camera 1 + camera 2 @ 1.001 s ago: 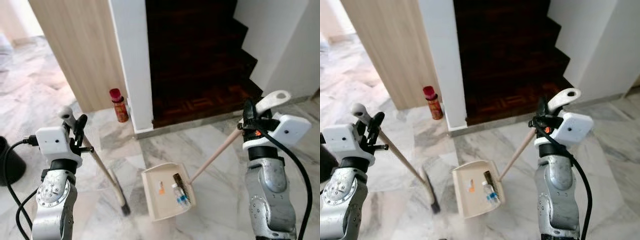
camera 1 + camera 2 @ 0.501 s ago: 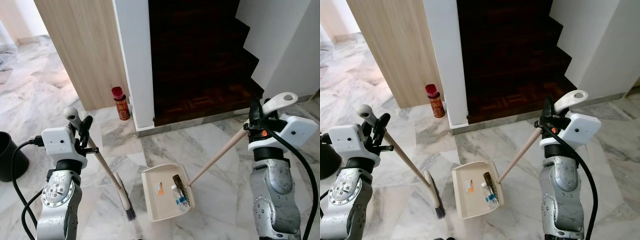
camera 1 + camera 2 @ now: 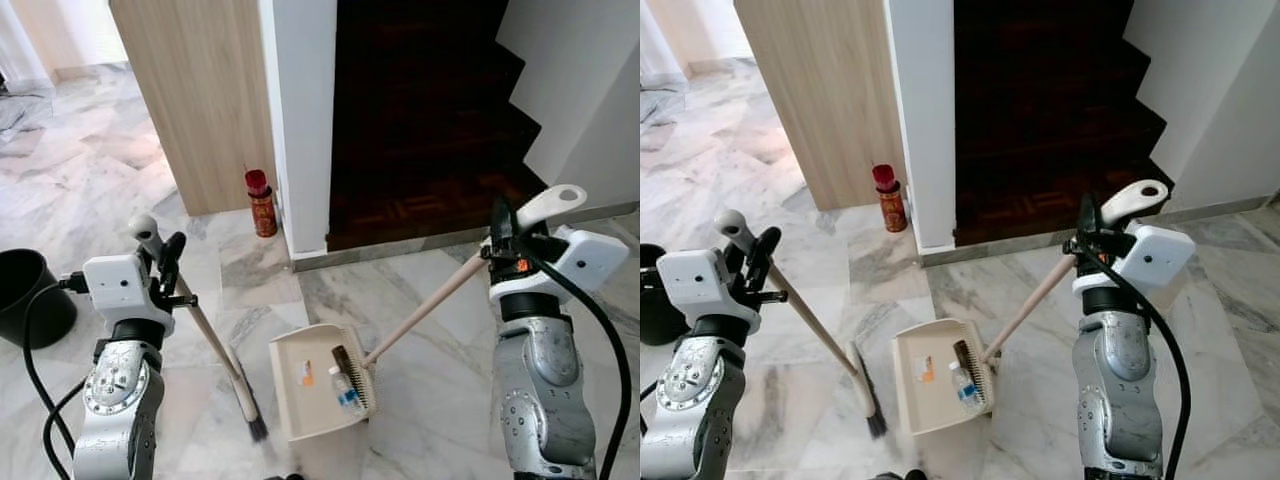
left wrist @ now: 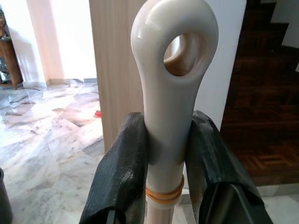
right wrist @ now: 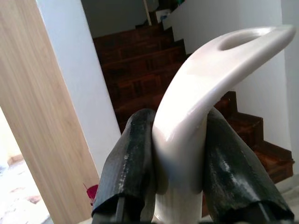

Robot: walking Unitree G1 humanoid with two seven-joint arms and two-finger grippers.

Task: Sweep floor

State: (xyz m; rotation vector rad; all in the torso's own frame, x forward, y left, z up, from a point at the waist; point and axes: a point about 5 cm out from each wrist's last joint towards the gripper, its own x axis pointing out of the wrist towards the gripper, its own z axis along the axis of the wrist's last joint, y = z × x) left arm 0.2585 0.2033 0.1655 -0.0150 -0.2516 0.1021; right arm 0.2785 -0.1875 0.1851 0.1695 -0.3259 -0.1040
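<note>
My left gripper [image 3: 165, 262] is shut on the cream handle of a broom [image 3: 215, 345], whose dark bristles [image 3: 254, 426] hang just above the marble floor. In the left wrist view the black fingers [image 4: 124, 172] clamp the handle's looped end. My right gripper [image 3: 508, 232] is shut on the handle of a cream dustpan [image 3: 315, 385] that is held just above the floor between my arms. The pan holds a small plastic bottle [image 3: 344, 388], a black comb-like strip [image 3: 352, 372] and an orange scrap [image 3: 306, 373]. The broom head is just left of the pan.
A red spray can [image 3: 261, 202] stands by the white pillar [image 3: 300, 120]. Dark wooden stairs [image 3: 430, 130] rise ahead. A wooden panel [image 3: 200, 90] stands at the left, and a black bin [image 3: 30, 295] sits on the floor far left.
The camera has shifted, bringing more of the black bin and left floor into view. The broom head has stayed close to the pan's left side; both grips are unchanged.
</note>
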